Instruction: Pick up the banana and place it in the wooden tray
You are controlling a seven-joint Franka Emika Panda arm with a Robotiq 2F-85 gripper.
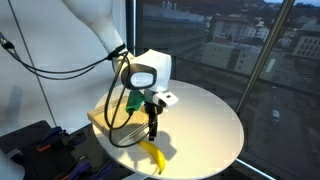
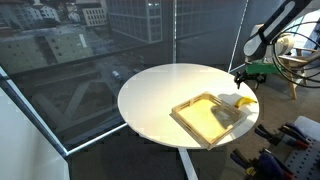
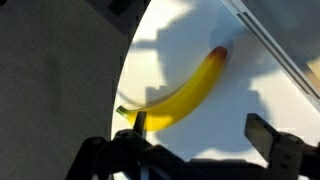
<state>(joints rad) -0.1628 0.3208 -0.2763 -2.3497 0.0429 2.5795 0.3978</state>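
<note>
Likely a high-rise office or lab: floor-to-ceiling glazing just behind the round white desk, city rooftops far below it, loose cables beside it.

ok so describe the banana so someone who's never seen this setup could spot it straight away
Find the round white table by the big window; a square tan wooden tray sits on it near one edge. Just outside that tray, on the bare tabletop under the open gripper, lies the banana. It is the only bright yellow, curved thing there.
</note>
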